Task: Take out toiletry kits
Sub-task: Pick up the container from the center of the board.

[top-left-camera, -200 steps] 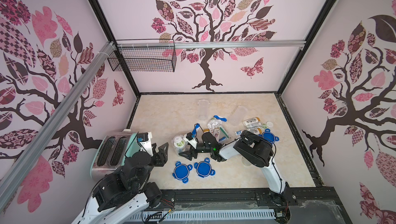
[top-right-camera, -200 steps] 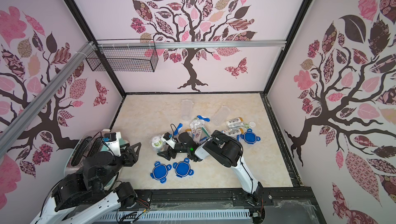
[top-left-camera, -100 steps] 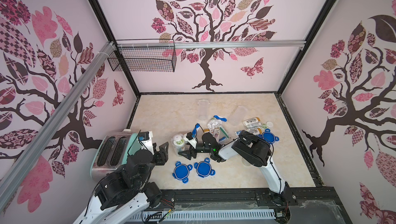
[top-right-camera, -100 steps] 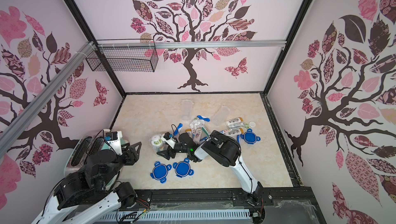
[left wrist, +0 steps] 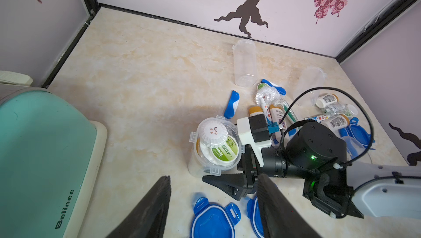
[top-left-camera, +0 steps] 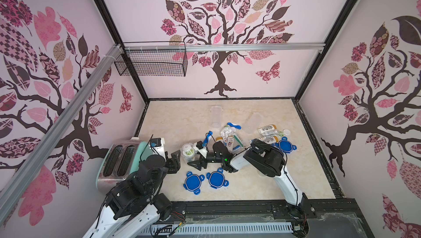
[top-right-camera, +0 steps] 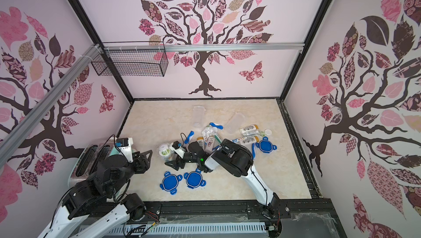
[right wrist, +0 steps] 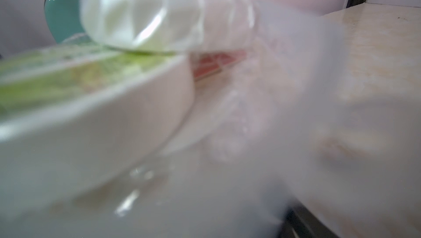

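The left gripper [top-left-camera: 173, 160] hung open and empty just right of the toaster [left wrist: 45, 157], near the jar [left wrist: 196, 164]. A reach in from there could have knocked the right gripper's near finger [left wrist: 223, 181]. The upright, lidless jar looked light and top-heavy, with soap [left wrist: 213, 131] and tub [left wrist: 224, 151] piled at its rim. An off-centre squeeze or sideways push might have tipped or skidded it left and spilled them. The right gripper [top-left-camera: 195, 160] lay low, pointing left, jaws wide. Its near finger sat just beside the jar's near wall and the far one was hidden, so a grip could not be told. That kit sat in the jar, at those jaws; other kit pieces [top-left-camera: 266, 130] lay loose further right.
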You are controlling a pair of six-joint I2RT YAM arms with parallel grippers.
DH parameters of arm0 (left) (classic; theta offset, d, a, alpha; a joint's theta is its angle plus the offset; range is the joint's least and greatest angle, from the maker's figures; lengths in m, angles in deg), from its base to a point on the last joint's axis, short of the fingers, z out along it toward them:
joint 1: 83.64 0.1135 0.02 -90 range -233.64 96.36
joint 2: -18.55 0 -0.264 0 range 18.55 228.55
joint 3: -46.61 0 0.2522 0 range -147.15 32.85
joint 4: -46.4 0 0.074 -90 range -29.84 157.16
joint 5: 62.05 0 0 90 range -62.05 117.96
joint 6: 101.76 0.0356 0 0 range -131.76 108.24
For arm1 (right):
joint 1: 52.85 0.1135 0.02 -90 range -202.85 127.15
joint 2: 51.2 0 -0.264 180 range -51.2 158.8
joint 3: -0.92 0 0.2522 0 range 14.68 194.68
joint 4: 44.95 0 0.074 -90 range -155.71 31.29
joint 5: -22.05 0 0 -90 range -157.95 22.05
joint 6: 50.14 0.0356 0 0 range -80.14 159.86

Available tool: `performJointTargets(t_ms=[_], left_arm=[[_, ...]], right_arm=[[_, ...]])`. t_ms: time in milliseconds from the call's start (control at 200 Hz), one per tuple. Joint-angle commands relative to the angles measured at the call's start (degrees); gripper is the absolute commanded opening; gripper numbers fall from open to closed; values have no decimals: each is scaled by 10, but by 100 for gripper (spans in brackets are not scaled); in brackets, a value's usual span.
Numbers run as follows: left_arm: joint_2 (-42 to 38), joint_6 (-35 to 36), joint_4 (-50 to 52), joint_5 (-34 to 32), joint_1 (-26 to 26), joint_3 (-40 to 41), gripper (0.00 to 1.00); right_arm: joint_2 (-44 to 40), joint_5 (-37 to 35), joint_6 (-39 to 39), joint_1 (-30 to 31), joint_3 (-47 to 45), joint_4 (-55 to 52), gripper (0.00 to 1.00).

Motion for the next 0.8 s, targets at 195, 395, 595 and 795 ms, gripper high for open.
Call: performJointTargets(t_ms=[195,395,595,795], left_arm=[[16,12,-18,17,14,5,64],[28,12,-16,11,16,5,64],[38,10,-14,-5,18,5,64],[60,6,-6,-24,18,2,64]], right_arm=[[23,26,-1,4,16,58,72],[10,28,2,4,7,75,67],[-46,17,13,4,-34,57,66],[-121,-2,63,1,-92,10,64]])
